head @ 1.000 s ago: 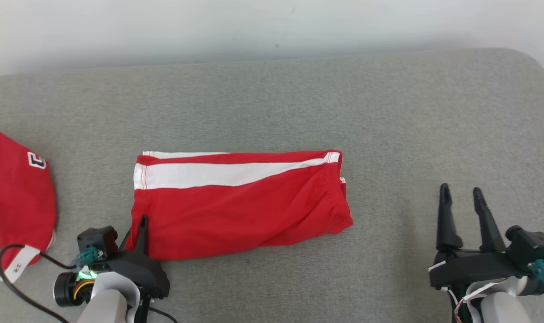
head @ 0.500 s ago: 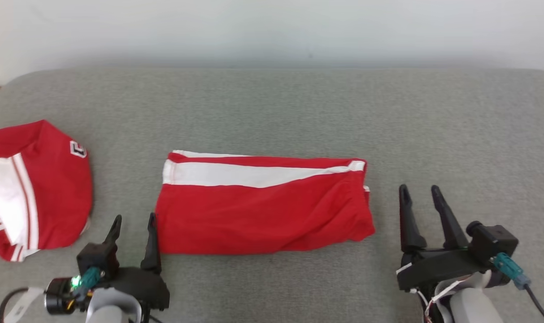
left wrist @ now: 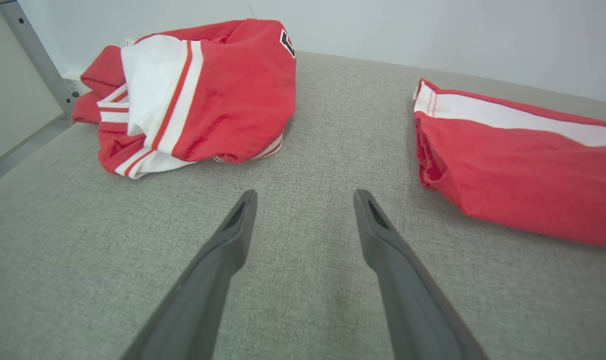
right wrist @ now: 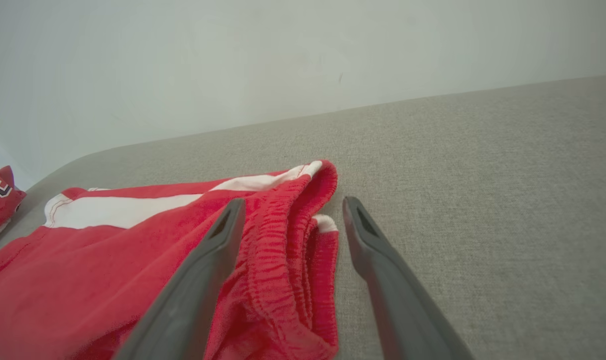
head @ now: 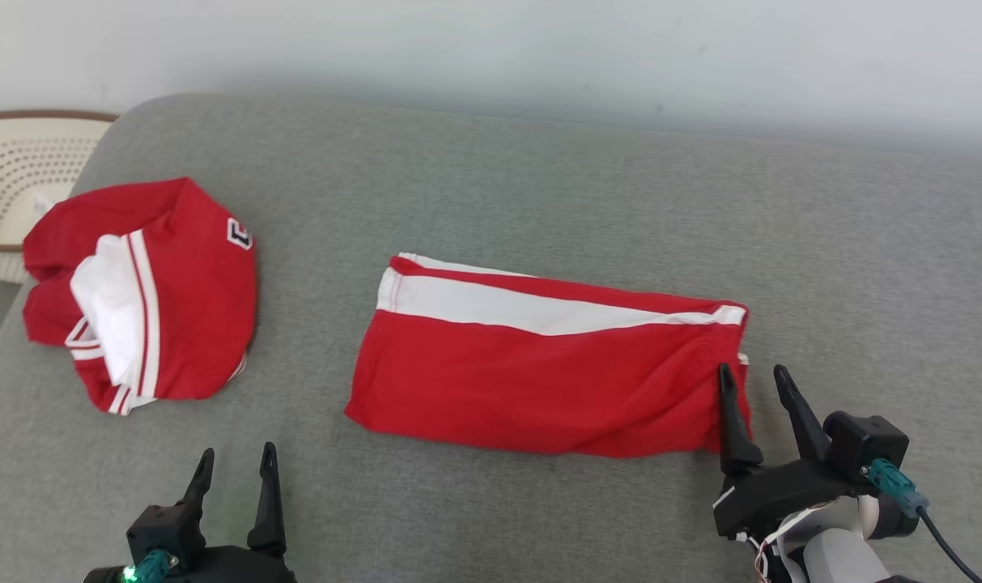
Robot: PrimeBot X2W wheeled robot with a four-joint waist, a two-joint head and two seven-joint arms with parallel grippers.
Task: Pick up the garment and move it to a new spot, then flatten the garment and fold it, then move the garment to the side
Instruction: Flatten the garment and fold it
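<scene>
Change: the left gripper (head: 238,450) is letting go of the folded garment (head: 539,380) and is now sitting apart at lower left, jaws spread. The head view is also swinging, so the camera is moving.
Right gripper (head: 752,370): at lower right, spread jaws straddling the waistband end without pinching it.
Meaning: the fold is looking done, and the move aside is probably coming next.
Garment: lying mid-frame as a soft red knit rectangle with a white stripe and ruched elastic.
Cushion (head: 539,186): grey and nubby, lying flat.
</scene>
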